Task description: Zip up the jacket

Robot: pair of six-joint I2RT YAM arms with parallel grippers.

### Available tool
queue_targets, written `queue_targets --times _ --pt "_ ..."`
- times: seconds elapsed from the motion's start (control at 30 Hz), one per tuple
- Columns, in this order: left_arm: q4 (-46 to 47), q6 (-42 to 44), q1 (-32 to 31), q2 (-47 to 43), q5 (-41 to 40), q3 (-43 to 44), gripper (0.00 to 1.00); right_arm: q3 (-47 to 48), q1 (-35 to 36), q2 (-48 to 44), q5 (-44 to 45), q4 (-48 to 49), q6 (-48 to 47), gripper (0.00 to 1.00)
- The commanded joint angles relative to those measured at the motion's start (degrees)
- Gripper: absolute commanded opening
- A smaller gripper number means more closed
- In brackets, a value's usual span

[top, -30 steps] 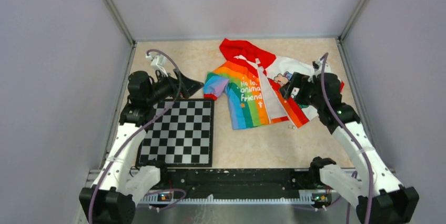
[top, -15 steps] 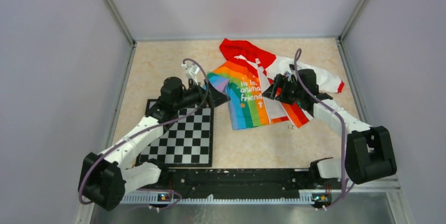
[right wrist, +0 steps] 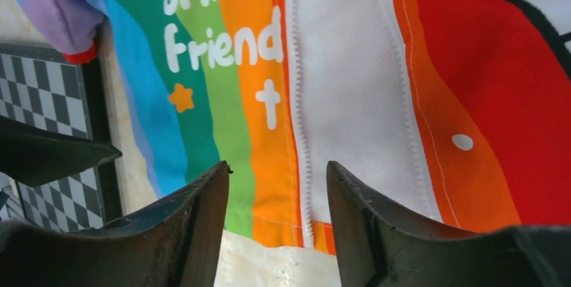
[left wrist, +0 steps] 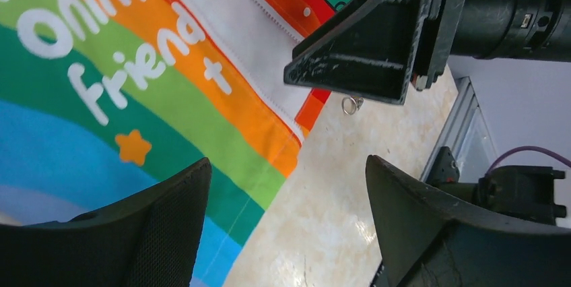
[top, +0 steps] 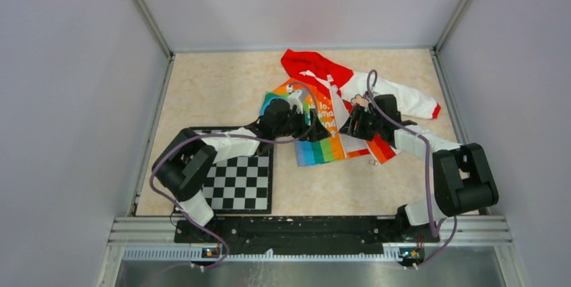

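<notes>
I am looking down on a beige bench walled on three sides, with a child's jacket lying flat and open in its far half, a little right of centre. The red hood points at the far edge and the hem faces the near edge. The half on the left is rainbow-striped with white lettering; a white sleeve with a red cuff stretches toward the right edge. A black-and-white checkerboard lies flat near the left edge, just beside the jacket's purple sleeve. Both arms reach in over the jacket's lower front and nearly meet there. The left gripper is low over the rainbow hem, its jaws wide apart with nothing between them. The right gripper is over the white front strip, its jaws apart and straddling a line of zipper teeth close to the hem, not clamped on the cloth. A small metal ring lies on the bare bench just beside the hem corner.
</notes>
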Motion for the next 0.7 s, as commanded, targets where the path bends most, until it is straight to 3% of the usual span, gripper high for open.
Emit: queue_targets --times 0.0,0.1,0.3,0.5,0.67 --pt "6.44 4.36 -1.08 5.48 -1.71 5.15 0.84 -0.46 -0.27 2.01 -1.19 1.6 -1.41 0.51" --pt "5.45 7.18 -1.28 9.01 -1.87 6.6 0.8 -1.74 -0.31 1.27 -0.38 1.24 -0.06 0.48" --pt "-1.88 13.75 -1.62 15.77 -3.27 11.7 0.78 -2.79 -1.21 -5.03 9.66 -7.61 -0.73 0.45" --pt "-3.98 14.26 -1.63 16.91 -6.29 10.73 0.8 -0.3 -1.65 -12.34 30.1 -23.08 1.9 0.54" --pt "-1.41 13.94 -1.59 15.74 -7.37 8.33 0.81 -0.8 -1.68 -15.04 31.49 -29.38 9.44 0.53"
